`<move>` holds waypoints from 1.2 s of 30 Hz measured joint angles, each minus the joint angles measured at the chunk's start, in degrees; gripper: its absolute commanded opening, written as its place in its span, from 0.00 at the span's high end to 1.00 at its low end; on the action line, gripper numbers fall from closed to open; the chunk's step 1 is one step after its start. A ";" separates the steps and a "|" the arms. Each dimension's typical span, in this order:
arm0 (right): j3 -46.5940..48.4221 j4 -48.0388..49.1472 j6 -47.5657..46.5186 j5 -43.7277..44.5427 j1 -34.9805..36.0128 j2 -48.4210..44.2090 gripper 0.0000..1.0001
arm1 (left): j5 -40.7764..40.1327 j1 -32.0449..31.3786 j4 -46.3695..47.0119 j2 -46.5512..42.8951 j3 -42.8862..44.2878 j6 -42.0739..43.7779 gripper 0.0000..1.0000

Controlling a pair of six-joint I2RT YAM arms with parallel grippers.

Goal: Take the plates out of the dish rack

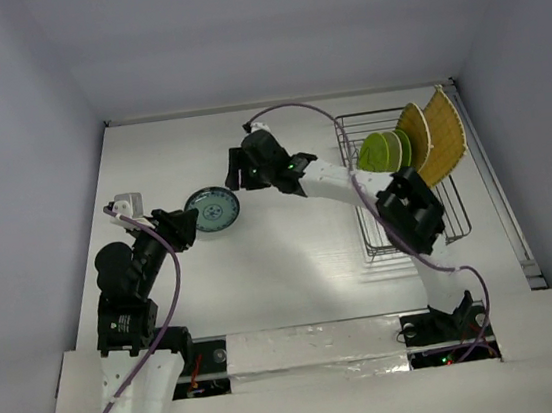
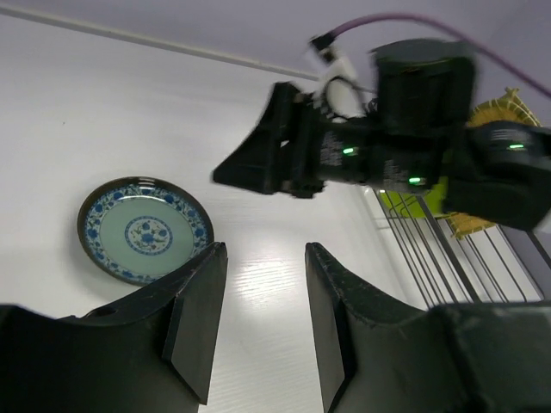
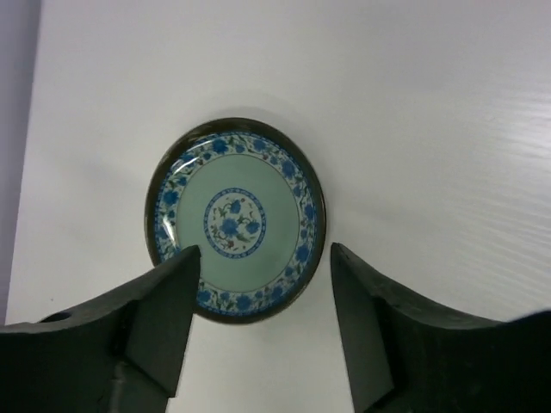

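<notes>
Plates are stood on edge in the far end of the rack. Five are counted there: three green plates toward 9 o'clock and two larger yellow plates toward 3 o'clock. A sixth, the blue plate, is laid flat on the table, well apart from the rack and at about 9 o'clock from the table's middle.

One rack is seen, set at 3 o'clock, just beside the table's right edge. Its near half is crossed by the right arm's elbow. Bare table is left all round the blue plate, with the widest stretch toward the table's middle. The left edge is near at 9 o'clock.

Two grippers are counted, one to each side of the blue plate. The left gripper is held at the plate's 8 o'clock, close by its rim. In the left wrist view its fingers are spread apart with nothing between them. The right gripper is held at the plate's 1 o'clock. In the right wrist view its fingers are spread wide, and the blue plate is framed between their tips. No contact with the plate can be made out.
</notes>
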 measured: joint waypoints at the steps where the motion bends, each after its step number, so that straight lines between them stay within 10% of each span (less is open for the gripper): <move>1: -1.70 0.07 -0.83 0.74 0.00 -2.82 0.58 | -0.02 0.00 0.00 0.00 0.00 0.00 0.61; 4: -9.11 0.59 -4.59 5.33 0.00 -14.34 1.00 | -0.07 0.00 0.00 0.00 0.00 0.00 0.61; 11: -31.08 1.79 -9.40 16.48 -11.87 -48.96 0.96 | -0.04 0.00 0.02 0.02 0.00 0.00 0.61; 14: -36.74 0.63 -10.56 21.42 -21.29 -55.08 0.65 | 0.11 0.00 0.02 0.15 -0.02 -0.02 0.61; 28: -38.51 -5.99 -17.42 23.69 -30.47 -43.47 0.59 | 0.33 0.00 0.02 1.09 -0.11 0.00 0.61; 36: -37.77 -6.43 -18.64 23.45 -30.69 -36.30 0.86 | 0.44 0.00 0.02 1.09 -0.11 -0.02 0.61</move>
